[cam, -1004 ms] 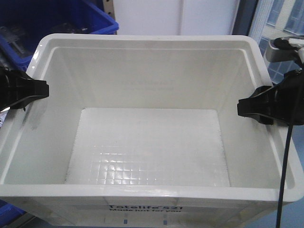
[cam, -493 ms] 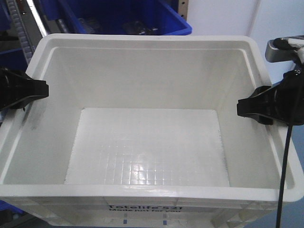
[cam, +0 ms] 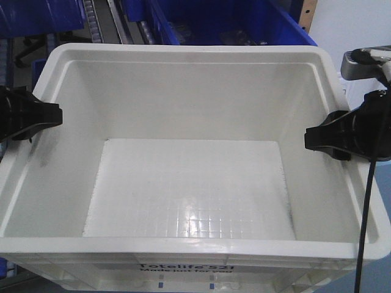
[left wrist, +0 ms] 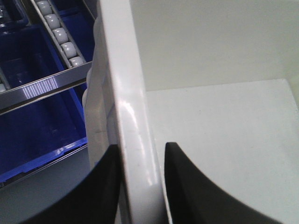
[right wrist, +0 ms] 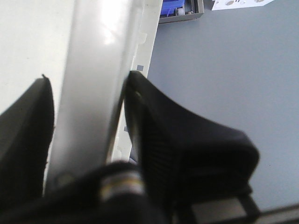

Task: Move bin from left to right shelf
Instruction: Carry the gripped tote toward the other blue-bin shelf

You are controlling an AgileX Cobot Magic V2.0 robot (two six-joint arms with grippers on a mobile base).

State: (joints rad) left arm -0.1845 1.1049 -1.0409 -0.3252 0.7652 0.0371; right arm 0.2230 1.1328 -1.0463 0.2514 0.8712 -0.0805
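Observation:
A large white plastic bin point(cam: 189, 73) fills the front view; it is empty, with a gridded floor. My left gripper point(cam: 46, 116) is shut on the bin's left rim, one finger outside and one inside; the left wrist view shows the rim point(left wrist: 133, 130) clamped between the black fingers point(left wrist: 187, 186). My right gripper point(cam: 321, 139) is shut on the bin's right rim, and the right wrist view shows that rim point(right wrist: 93, 84) between its fingers point(right wrist: 159, 121). The bin is held up between both arms.
Blue bins point(cam: 220, 21) sit on a shelf with roller rails point(cam: 116, 24) behind the white bin. The left wrist view shows rollers point(left wrist: 56, 28) and a blue bin point(left wrist: 32, 121) below. Grey floor point(right wrist: 224, 70) lies to the right.
The background behind the bin has slid to the right: the blue bins and roller rails now span the back. The bin and both grippers keep the same pose relative to the camera.

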